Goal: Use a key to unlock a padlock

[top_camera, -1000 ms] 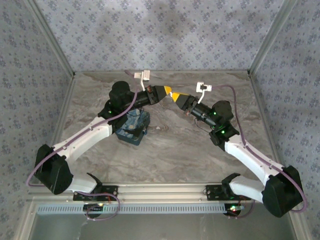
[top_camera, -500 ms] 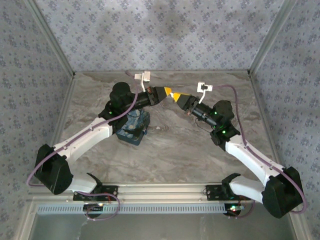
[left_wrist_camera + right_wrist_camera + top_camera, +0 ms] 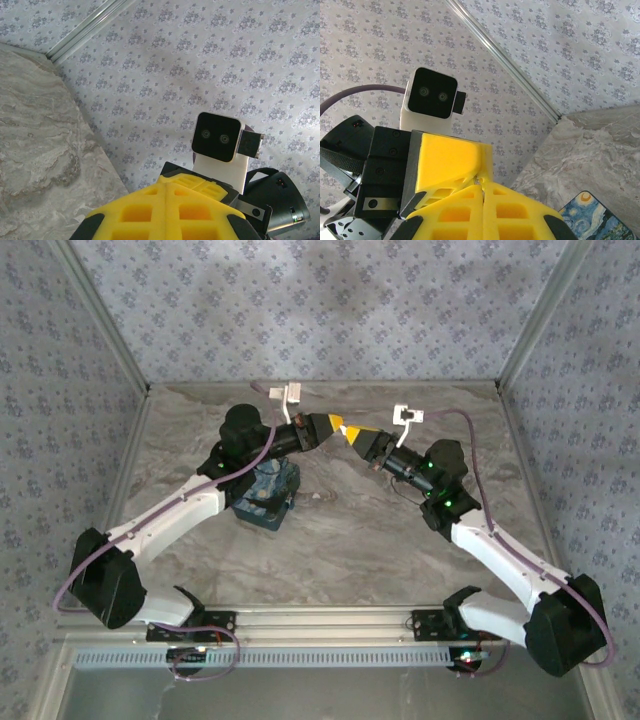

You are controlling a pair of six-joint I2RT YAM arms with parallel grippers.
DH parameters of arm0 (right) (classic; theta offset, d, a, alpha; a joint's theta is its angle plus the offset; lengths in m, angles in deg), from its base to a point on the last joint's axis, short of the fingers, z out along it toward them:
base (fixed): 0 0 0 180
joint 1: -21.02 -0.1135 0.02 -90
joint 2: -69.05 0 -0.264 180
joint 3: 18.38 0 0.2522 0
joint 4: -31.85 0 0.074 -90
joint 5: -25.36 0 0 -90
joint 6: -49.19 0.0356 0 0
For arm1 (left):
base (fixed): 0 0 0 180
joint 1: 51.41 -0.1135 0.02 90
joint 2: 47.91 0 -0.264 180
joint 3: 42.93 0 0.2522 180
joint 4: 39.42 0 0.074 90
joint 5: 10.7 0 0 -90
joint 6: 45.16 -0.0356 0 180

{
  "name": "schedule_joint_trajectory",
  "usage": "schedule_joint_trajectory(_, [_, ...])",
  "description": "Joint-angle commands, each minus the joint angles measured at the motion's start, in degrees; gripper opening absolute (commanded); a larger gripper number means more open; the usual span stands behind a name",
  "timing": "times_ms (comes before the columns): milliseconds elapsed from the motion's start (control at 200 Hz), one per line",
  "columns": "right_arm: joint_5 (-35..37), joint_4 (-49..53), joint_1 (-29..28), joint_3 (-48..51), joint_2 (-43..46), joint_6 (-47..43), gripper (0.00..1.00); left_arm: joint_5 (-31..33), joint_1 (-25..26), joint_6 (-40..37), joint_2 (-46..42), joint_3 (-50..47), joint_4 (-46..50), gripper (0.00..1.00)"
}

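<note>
You cannot make out the padlock; only a tiny metallic glint (image 3: 479, 176) shows where the yellow foam fingertips meet, over the far middle of the grey marbled table (image 3: 350, 540). Your left gripper (image 3: 333, 424) and right gripper (image 3: 353, 434) touch tip to tip, both pinched closed. The blue night-sky tin box (image 3: 268, 492) lies under the left arm.

We find the left gripper (image 3: 336, 423) and right gripper (image 3: 357, 433) tip to tip above the far middle of the table (image 3: 350, 550). The tin (image 3: 270, 498) lies on it left of centre, partly beneath the left arm (image 3: 190, 505).
</note>
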State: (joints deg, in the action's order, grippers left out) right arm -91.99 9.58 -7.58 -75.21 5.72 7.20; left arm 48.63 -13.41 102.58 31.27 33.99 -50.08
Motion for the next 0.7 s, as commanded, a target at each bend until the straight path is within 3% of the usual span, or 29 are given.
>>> schedule_joint_trajectory(0, [-0.36,-0.65,-0.30,-1.09,0.37,-0.81,0.00,-1.53,0.67,-0.47,-0.23,2.24,-1.00,0.00])
schedule_joint_trajectory(50, [-0.33,-0.05,0.03,-1.28,0.65,-1.02,0.00,-1.56,0.65,-0.96,-0.61,2.08,-0.53,0.01])
schedule_joint_trajectory(100, [-0.76,0.85,0.04,-1.73,0.66,-1.50,0.00,-0.80,0.51,-1.64,-1.20,1.89,0.54,0.32])
schedule_joint_trajectory(210, [-0.73,2.19,0.32,-1.55,1.06,-1.99,0.00,2.32,-0.34,-3.46,-3.99,-0.21,2.32,0.73])
schedule_joint_trajectory(290, [-0.38,3.95,0.85,-1.30,1.69,-2.63,0.00,4.25,-1.37,-4.98,-6.49,-1.92,4.95,0.97])
schedule_joint_trajectory(400, [-0.55,6.72,2.15,-1.63,2.16,-3.86,0.00,7.22,-2.41,-9.39,-10.49,-3.88,12.03,0.98])
schedule_joint_trajectory(545, [0.76,14.04,2.89,-3.98,0.75,-9.08,0.00,16.84,-3.51,-14.71,-16.80,-7.52,26.93,0.98])
schedule_joint_trajectory(695, [3.89,20.34,2.55,-7.54,-4.78,-15.25,0.00,27.34,-5.64,-13.52,-24.70,-15.28,38.52,0.95])
